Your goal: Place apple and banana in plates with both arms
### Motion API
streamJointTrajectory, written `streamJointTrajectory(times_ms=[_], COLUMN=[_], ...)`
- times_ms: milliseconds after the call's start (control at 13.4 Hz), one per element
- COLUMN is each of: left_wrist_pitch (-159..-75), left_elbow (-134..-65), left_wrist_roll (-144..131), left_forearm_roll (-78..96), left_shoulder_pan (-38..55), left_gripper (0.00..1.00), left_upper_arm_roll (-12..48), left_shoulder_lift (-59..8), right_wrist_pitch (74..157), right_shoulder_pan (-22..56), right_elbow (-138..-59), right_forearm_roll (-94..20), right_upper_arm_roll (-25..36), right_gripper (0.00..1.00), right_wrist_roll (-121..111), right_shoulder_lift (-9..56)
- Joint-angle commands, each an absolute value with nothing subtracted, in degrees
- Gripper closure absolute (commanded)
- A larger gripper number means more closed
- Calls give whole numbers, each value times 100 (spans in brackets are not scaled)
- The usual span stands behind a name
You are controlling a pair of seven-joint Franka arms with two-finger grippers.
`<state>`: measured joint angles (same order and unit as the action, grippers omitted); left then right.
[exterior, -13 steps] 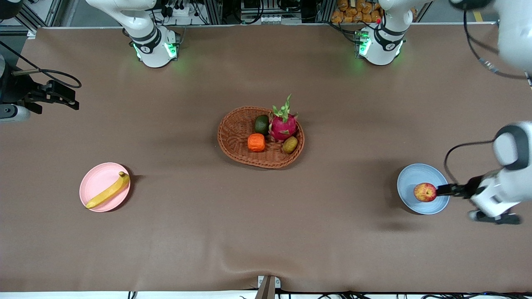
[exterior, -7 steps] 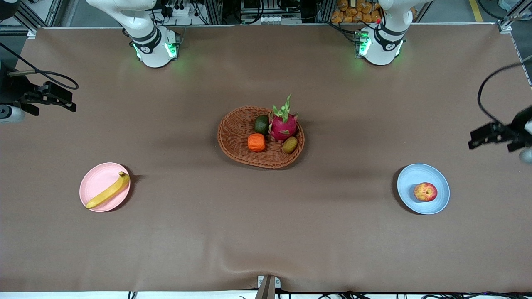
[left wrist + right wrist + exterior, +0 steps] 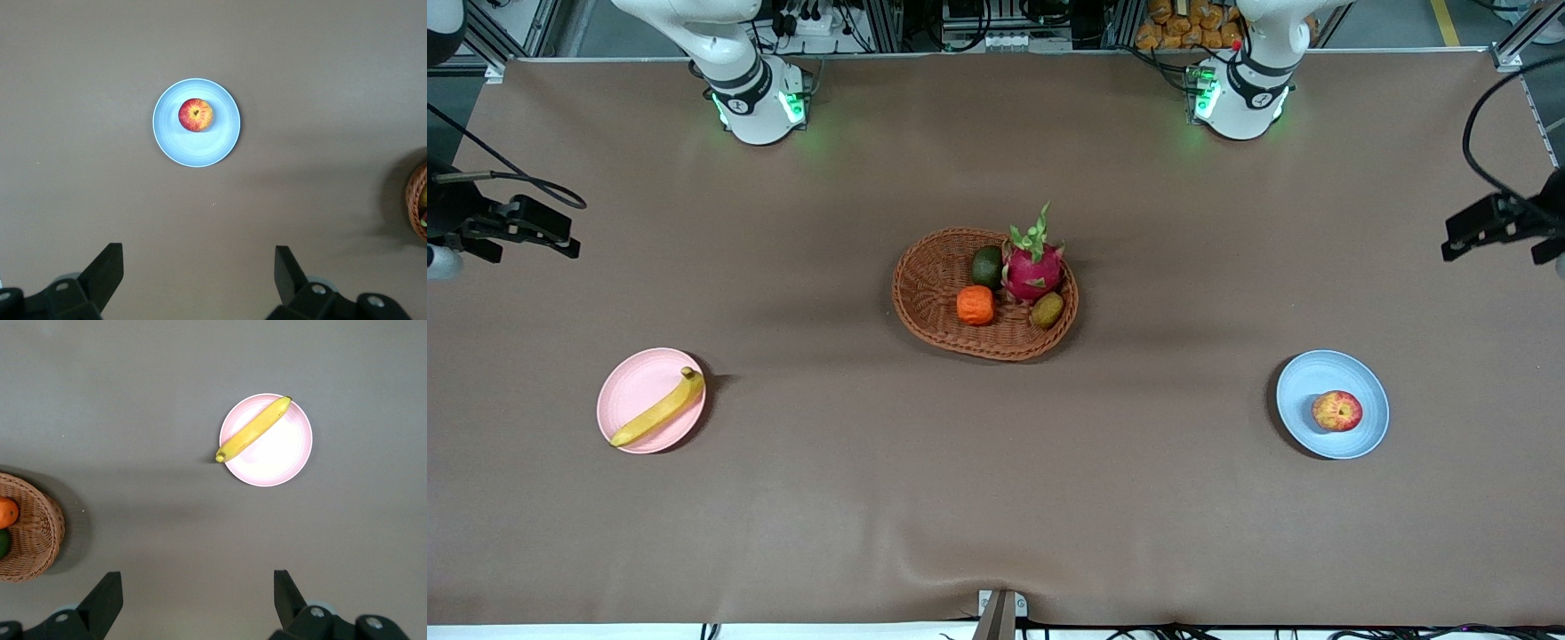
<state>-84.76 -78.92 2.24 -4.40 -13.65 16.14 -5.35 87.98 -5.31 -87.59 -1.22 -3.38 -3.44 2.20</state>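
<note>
The red-and-yellow apple (image 3: 1336, 412) lies on the pale blue plate (image 3: 1303, 389) toward the left arm's end of the table. The yellow banana (image 3: 658, 411) lies across the pale pink plate (image 3: 634, 382) toward the right arm's end. My left gripper (image 3: 1463, 233) is open and empty, high over the table's edge at its own end; its wrist view shows the apple (image 3: 195, 115) on the blue plate (image 3: 200, 155) well clear of the gripper (image 3: 199, 267). My right gripper (image 3: 551, 233) is open and empty, high over its end; its wrist view shows the banana (image 3: 253, 430) on the pink plate (image 3: 280, 463), away from the gripper (image 3: 198, 587).
A brown wicker basket (image 3: 934, 284) sits at the table's middle with a dragon fruit (image 3: 1032, 267), an orange fruit (image 3: 975, 305), a dark green fruit (image 3: 987, 266) and a kiwi (image 3: 1048, 309). The basket's edge shows in both wrist views (image 3: 419, 210) (image 3: 37, 537).
My left gripper let go of the apple on the blue plate, rose and pulled back to the table's edge. My right gripper drifted slightly toward its edge.
</note>
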Motion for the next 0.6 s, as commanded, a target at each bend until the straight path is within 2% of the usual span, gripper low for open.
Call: streamJointTrajectory(times_ms=[0, 149, 224, 373, 522], left_wrist_pitch=[-8393, -8437, -8525, -8569, -8561], left_elbow=[-8208, -8576, -8865, -9297, -9325], left_wrist_roll=[184, 141, 132, 132, 132], left_forearm_roll=[-369, -194, -185, -167, -105], left_shoulder_pan=[-391, 77, 227, 334, 308], left_gripper=[0, 0, 0, 0, 0], left_upper_arm_roll=[637, 169, 36, -61, -62], left_shoulder_lift=[-123, 95, 271, 614, 659], right_wrist_pitch=[8649, 8640, 8605, 8552, 8578], right_shoulder_pan=[-301, 60, 70, 18, -44], right_elbow=[-8736, -8736, -8710, -8614, -8613], right_forearm_roll=[-211, -185, -150, -149, -158], right_upper_arm_roll=[33, 394, 369, 334, 325], right_gripper=[0, 0, 0, 0, 0], right_wrist_roll=[-229, -168, 85, 316, 273], right_shoulder_lift=[18, -26, -26, -26, -9])
